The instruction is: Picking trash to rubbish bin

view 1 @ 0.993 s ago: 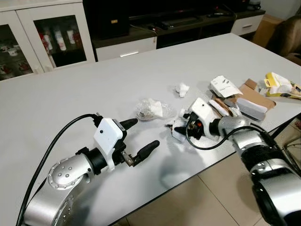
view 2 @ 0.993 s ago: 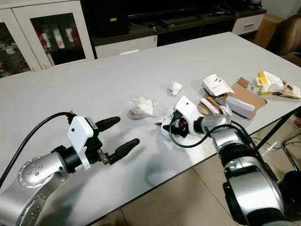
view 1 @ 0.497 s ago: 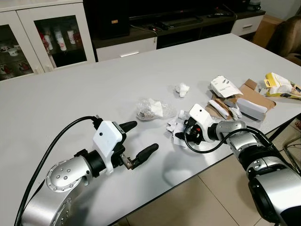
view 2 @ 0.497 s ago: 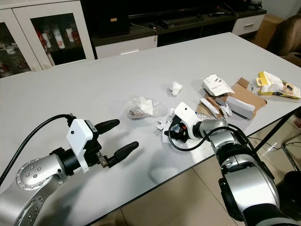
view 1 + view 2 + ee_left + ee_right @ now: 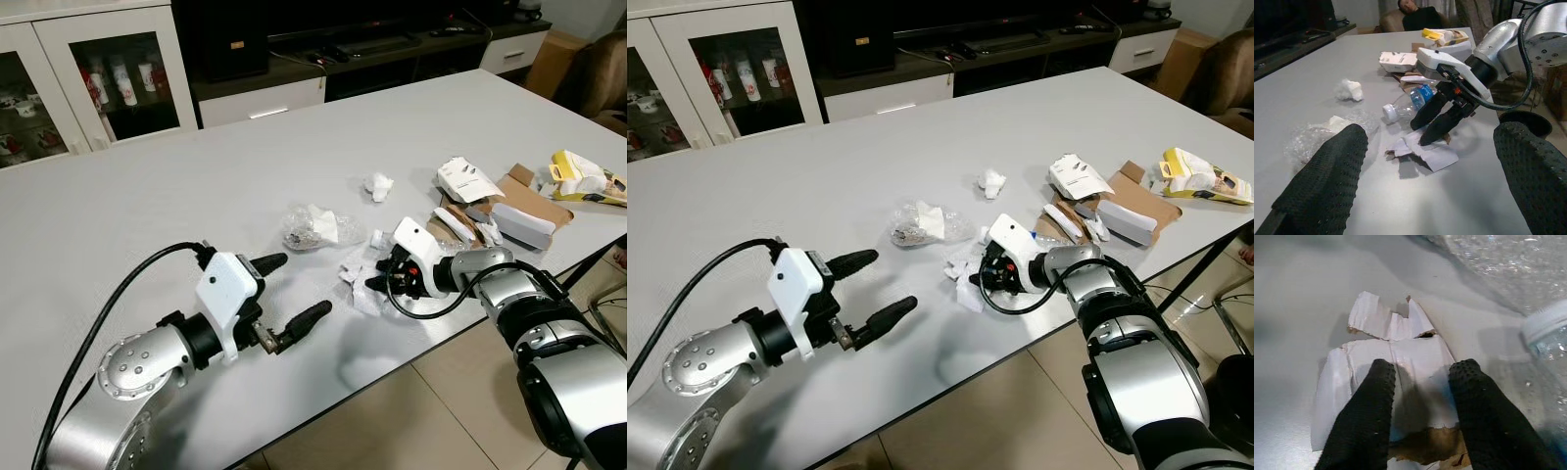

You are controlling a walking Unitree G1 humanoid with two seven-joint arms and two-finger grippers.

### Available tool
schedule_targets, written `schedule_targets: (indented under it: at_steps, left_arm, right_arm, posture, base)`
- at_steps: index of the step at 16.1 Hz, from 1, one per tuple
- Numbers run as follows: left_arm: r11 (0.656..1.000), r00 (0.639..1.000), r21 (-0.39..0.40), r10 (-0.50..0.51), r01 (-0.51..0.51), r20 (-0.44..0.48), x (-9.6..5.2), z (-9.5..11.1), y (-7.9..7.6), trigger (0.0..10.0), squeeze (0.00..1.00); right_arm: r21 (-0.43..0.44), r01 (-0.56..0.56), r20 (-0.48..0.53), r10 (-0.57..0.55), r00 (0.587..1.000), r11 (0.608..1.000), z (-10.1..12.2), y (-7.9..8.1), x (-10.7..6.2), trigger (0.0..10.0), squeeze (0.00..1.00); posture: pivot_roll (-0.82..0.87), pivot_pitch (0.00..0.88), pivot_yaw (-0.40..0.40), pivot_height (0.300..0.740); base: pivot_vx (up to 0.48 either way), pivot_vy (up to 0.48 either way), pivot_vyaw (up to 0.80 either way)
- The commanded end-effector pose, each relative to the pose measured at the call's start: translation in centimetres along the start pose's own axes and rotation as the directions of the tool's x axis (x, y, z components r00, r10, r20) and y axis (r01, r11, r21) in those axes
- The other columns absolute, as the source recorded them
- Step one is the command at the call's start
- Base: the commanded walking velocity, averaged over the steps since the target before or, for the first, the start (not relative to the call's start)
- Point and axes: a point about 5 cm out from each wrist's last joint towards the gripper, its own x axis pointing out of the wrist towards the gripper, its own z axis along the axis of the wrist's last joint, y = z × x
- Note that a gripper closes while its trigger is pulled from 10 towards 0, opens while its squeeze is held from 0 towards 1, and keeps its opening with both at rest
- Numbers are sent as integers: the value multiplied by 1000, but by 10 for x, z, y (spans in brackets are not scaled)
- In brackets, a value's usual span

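Note:
A torn white paper scrap (image 5: 357,291) lies on the grey table (image 5: 176,186) near its front edge. My right gripper (image 5: 376,285) is low over it, open by a narrow gap, both fingertips (image 5: 1380,374) resting on the scrap (image 5: 1415,357). A clear plastic bottle (image 5: 1406,100) with a white cap (image 5: 1547,320) lies just behind the gripper. My left gripper (image 5: 300,285) hovers open above the table to the left of the scrap, nothing between its fingers (image 5: 1327,181).
Clear plastic wrap with tissue (image 5: 313,227) and a crumpled tissue (image 5: 378,184) lie beyond the scrap. Cardboard and white packaging (image 5: 509,201) and a yellow packet (image 5: 583,176) sit at the right. The table's front edge (image 5: 431,343) runs close below the right gripper. A person (image 5: 1422,12) sits beyond the table.
My right gripper has come down onto the paper scrap, and the scrap has slid slightly left. The left arm has barely moved.

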Motion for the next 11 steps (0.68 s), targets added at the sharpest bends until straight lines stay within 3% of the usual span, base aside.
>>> schedule_targets:
  at_steps: [1,4,11]
  left_arm:
    - [1000,1000,11,-18,18,3,2,2,-2,10000,0]
    - [1000,1000,13,-25,25,6,3,3,-2,10000,0]
    - [1000,1000,13,-16,15,14,5,3,2,10000,0]
  right_arm:
    - [26,-37,-24,38,999,999,-4,2,0,0,0]
    - [39,-44,-12,45,999,998,-3,-1,-4,0,0]
    - [108,-106,135,91,987,988,13,-7,-15,0,0]
  posture:
    - [69,1,-1,740]
    - [63,0,-1,740]
    - [61,0,0,740]
  base:
    - [0,0,0]
    - [0,0,0]
    - [0,0,0]
